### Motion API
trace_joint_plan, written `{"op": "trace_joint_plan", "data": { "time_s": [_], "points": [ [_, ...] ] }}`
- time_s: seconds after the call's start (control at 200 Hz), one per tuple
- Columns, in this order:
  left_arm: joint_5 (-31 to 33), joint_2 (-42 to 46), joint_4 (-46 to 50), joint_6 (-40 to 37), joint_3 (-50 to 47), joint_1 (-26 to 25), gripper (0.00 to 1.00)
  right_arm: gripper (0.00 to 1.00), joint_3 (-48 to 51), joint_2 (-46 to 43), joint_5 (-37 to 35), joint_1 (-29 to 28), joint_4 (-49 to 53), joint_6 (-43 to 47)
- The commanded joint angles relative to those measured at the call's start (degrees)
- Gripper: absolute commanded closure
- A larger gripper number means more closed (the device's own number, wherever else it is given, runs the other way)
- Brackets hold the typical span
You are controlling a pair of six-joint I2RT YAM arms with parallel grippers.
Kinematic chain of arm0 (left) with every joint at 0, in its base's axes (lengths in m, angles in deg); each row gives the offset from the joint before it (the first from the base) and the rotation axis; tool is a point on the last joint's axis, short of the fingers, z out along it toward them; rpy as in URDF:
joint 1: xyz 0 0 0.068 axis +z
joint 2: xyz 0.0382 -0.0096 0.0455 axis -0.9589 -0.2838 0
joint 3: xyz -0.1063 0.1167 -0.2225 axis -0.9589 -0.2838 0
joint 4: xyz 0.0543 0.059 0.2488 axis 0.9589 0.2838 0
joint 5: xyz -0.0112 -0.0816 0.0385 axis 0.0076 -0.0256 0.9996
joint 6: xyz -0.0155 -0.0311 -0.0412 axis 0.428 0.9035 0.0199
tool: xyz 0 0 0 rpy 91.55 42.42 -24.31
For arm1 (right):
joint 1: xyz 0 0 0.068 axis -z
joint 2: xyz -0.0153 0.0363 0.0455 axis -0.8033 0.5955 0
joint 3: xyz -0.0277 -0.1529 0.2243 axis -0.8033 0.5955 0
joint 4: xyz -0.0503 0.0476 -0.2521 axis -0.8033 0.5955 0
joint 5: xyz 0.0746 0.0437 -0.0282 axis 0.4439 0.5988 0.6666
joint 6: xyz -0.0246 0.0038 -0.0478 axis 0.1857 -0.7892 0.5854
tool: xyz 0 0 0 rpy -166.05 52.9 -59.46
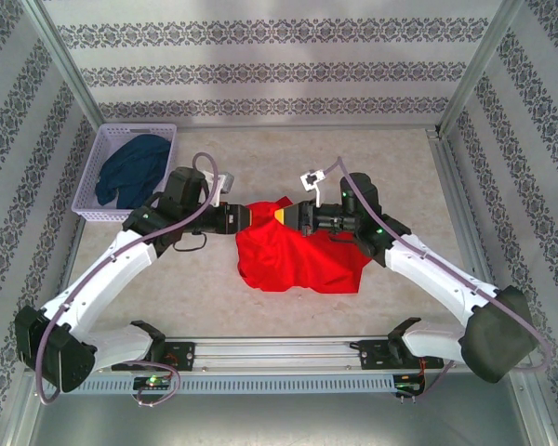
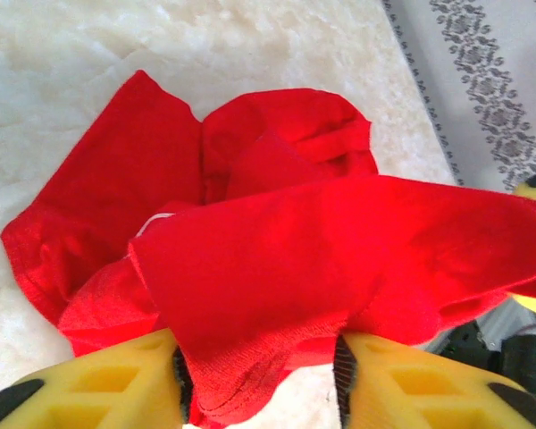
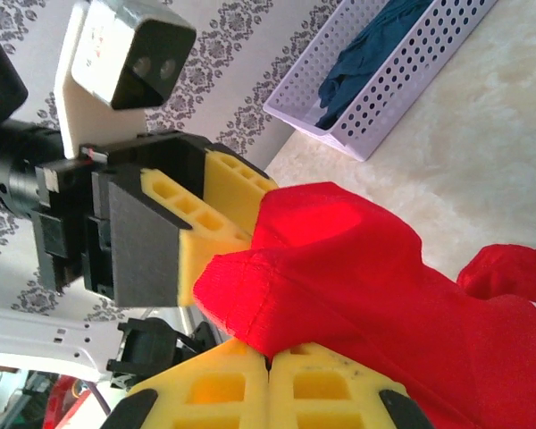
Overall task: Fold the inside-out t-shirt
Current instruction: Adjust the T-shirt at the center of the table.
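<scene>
The inside-out t-shirt (image 1: 298,255) is a crumpled bright red heap in the middle of the table, with one fold pulled up toward the back. My right gripper (image 1: 284,216) is shut on a hemmed edge of that raised fold (image 3: 384,295), its yellow fingers pressed together (image 3: 270,357). My left gripper (image 1: 257,215) faces it from the left, almost touching it. Its jaws stand apart (image 2: 259,375) with red cloth (image 2: 277,241) hanging loosely between them. The left gripper's yellow fingers (image 3: 214,214) sit just behind the pinched cloth in the right wrist view.
A lilac perforated basket (image 1: 139,127) stands at the back left and holds a dark navy garment (image 1: 130,167); both also appear as the basket (image 3: 402,80) and garment (image 3: 366,45) in the right wrist view. Patterned walls enclose the table on three sides.
</scene>
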Motion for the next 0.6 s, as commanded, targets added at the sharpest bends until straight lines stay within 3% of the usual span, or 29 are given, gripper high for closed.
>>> {"op": "trace_joint_plan", "data": {
  "time_s": [0.0,0.36,0.43,0.54,0.595],
  "points": [
    [4.8,0.9,0.1,-0.9,-1.4,-1.3,0.50,1.00,-0.8,0.5,1.2,0.4,-5.0,-3.3],
    [5.7,-2.4,-1.3,-2.8,-1.1,-2.7,0.51,1.00,-0.4,0.6,0.7,0.9,-7.5,-6.3],
    [7.9,-3.1,0.5,-3.5,-0.1,-2.8,0.63,1.00,-0.3,0.4,0.8,1.2,-7.1,-6.0],
    [9.5,-2.8,4.3,-3.9,2.2,-2.6,0.99,1.00,-2.2,-1.9,-3.8,2.0,4.1,2.5],
    [4.4,-1.9,5.2,-3.0,3.5,-2.1,1.00,1.00,-4.0,-3.7,-9.8,1.5,12.0,9.8]
  ]
}}
